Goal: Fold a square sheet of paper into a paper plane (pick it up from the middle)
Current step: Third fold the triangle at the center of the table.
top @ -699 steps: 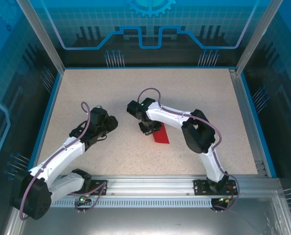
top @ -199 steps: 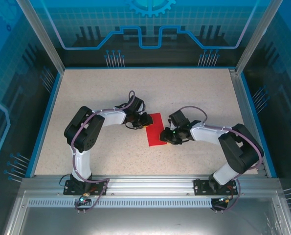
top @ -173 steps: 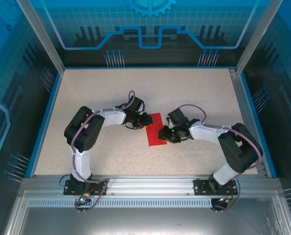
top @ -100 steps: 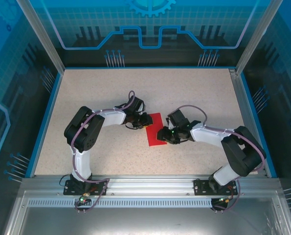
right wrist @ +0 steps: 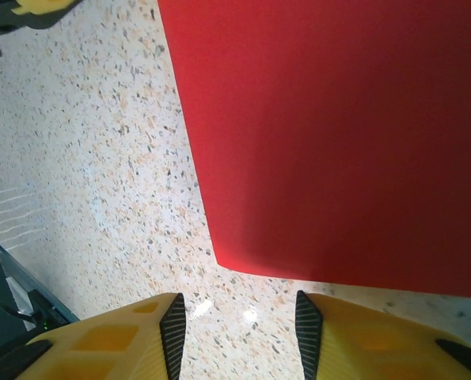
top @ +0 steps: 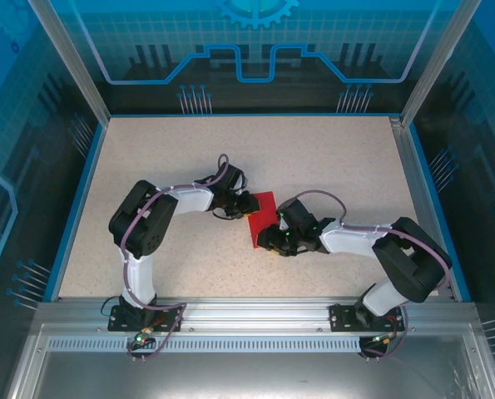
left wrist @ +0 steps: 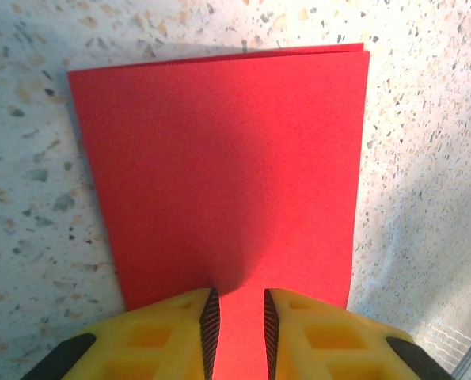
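R gripper (right wrist: 239, 317): moved to folded red sheet (left wrist: 219, 158) corner, spread wider, empty. L gripper (left wrist: 237, 305): narrow-gapped, pinning sheet edge. Prob. regrasp for next fold.

I see a plain bright red sheet of paper (left wrist: 219, 174) on a beige counter (top: 314, 158) speckled brown and grey. The left gripper (left wrist: 237, 321) has yellow fingers (left wrist: 156, 336) with black ribbed pads (left wrist: 210, 324). Glowing blue grid-patterned walls (top: 31, 125) surround it.

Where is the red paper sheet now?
Top view: the red paper sheet lies flat on the table, between the left end effector at its left edge and the right end effector by its near edge.
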{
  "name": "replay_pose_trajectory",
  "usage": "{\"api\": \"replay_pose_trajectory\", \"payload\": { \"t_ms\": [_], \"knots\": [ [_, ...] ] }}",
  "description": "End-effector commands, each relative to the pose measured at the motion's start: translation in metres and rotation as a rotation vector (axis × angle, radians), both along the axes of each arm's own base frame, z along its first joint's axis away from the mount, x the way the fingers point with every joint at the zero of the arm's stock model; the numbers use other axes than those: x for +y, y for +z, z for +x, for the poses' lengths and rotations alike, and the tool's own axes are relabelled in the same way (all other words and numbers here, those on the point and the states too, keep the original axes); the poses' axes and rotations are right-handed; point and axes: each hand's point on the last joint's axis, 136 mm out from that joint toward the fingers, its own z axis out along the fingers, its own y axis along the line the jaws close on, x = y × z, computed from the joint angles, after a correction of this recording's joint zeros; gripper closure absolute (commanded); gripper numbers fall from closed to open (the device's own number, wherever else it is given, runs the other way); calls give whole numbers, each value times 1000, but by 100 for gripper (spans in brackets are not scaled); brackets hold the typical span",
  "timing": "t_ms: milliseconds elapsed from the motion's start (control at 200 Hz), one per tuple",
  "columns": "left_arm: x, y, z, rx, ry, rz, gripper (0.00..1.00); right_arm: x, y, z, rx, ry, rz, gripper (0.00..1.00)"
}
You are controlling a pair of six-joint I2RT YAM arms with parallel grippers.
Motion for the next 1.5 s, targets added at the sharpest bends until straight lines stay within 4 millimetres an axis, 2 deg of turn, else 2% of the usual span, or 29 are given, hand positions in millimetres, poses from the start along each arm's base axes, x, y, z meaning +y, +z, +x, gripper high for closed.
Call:
{"api": "replay_pose_trajectory", "payload": {
  "t_ms": [0, 215, 350, 495, 705, 935, 1280, 1396, 1496],
  "knots": [
    [18, -22, -16, 73, 12, 64, 73, 8, -6, -2, 27, -34, 17, 56],
    [18, -21, -15, 73, 11, 60, 73, 3, -13, 2, 17, -90, -10, 55],
    [17, -21, -16, 72, 9, 58, 73, -2, -14, 13, -5, -151, -19, 55],
    [17, -20, -16, 69, 8, 58, 73, -5, -7, 28, -44, -194, -10, 55],
    [19, -21, -16, 68, 9, 60, 73, -12, 1, 36, -87, -206, -21, 53],
    [20, -23, -17, 71, 10, 62, 73, -30, 4, 45, -117, -209, -61, 47],
    [21, -23, -17, 76, 14, 63, 73, -46, 17, 72, -171, -155, -25, 42],
    [21, -22, -17, 73, 15, 63, 73, -44, 25, 80, -177, -128, 17, 44],
    [21, -21, -17, 73, 16, 61, 73, -34, 28, 78, -164, -87, 72, 45]
  ]
}}
